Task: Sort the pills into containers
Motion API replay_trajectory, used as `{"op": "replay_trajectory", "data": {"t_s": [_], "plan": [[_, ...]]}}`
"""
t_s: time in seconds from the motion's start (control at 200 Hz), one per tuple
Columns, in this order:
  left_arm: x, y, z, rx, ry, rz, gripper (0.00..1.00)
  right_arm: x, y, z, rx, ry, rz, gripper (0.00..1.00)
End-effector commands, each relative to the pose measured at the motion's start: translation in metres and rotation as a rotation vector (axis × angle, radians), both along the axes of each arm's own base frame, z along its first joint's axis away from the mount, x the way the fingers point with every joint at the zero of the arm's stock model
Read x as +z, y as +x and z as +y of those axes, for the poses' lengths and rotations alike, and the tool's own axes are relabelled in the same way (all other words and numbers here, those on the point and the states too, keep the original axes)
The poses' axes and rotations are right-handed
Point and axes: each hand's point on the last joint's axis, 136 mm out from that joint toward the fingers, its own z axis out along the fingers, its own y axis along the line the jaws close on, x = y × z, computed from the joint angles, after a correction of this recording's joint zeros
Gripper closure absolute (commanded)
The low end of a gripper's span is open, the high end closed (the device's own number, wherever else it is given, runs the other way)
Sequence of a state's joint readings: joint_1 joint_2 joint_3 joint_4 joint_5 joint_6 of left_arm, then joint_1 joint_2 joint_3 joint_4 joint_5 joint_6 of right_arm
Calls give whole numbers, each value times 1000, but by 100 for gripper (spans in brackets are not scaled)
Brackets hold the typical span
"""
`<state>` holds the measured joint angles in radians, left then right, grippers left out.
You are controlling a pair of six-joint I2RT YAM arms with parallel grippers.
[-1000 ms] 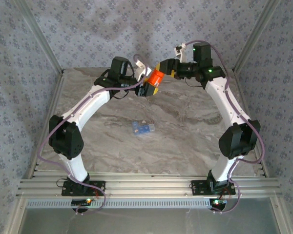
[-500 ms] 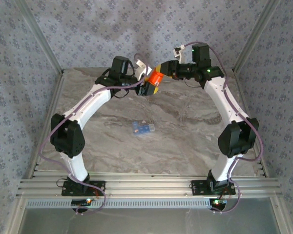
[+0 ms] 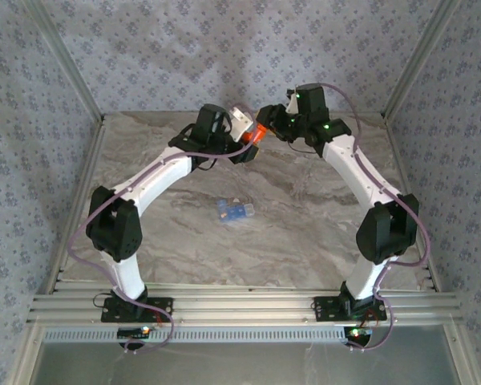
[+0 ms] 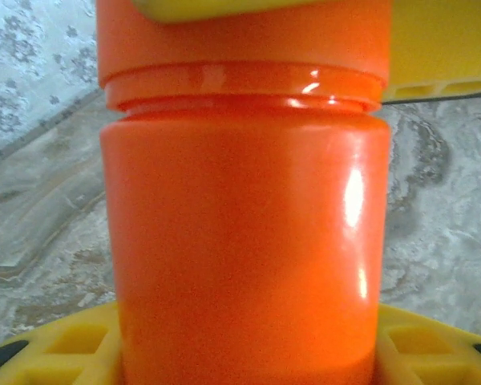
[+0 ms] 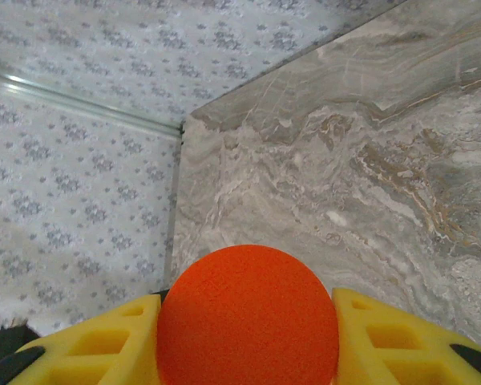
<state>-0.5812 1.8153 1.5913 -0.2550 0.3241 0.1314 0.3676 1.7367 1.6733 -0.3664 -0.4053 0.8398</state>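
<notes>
The orange bottle (image 3: 254, 134) hangs tilted above the far middle of the table, held between the two arms. My left gripper (image 3: 245, 138) is shut on its body (image 4: 240, 241), with the yellow fingers (image 4: 56, 353) on either side. My right gripper (image 3: 266, 122) is shut on the red-orange cap (image 5: 248, 321), which sits between its yellow fingers (image 5: 96, 345). The cap (image 4: 240, 40) is still seated on the bottle neck. The pale blue container (image 3: 234, 210) lies on the table's middle, apart from both grippers. The pills are hidden or too small to make out.
The marble table (image 3: 305, 224) is walled by patterned panels at the back and sides, with metal corner posts (image 3: 64, 60). Both arms arch over the table's far half. The aluminium rail (image 3: 240, 309) runs along the near edge.
My right gripper has closed on the bottle's cap. Both wrists have drawn in toward each other, and the bottle has tilted and shifted slightly.
</notes>
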Motion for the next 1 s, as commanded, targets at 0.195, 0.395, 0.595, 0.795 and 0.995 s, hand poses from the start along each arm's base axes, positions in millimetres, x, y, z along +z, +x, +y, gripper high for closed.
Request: {"op": "replay_trajectory", "data": {"t_s": [0.195, 0.395, 0.595, 0.795, 0.995], "plan": [[69, 22, 15, 93, -196, -153, 100, 45, 1, -8, -21, 141, -30, 36], [70, 23, 19, 62, -225, -129, 100, 87, 2, -32, 15, 168, -165, 24], [73, 10, 11, -67, -275, -63, 100, 81, 7, -38, 142, 120, -219, 21], [72, -6, -2, -187, -303, 23, 100, 88, 3, -21, 318, 73, -345, 20], [72, -12, -8, -233, -314, 68, 100, 84, -4, -5, 393, 20, -337, 20]]}}
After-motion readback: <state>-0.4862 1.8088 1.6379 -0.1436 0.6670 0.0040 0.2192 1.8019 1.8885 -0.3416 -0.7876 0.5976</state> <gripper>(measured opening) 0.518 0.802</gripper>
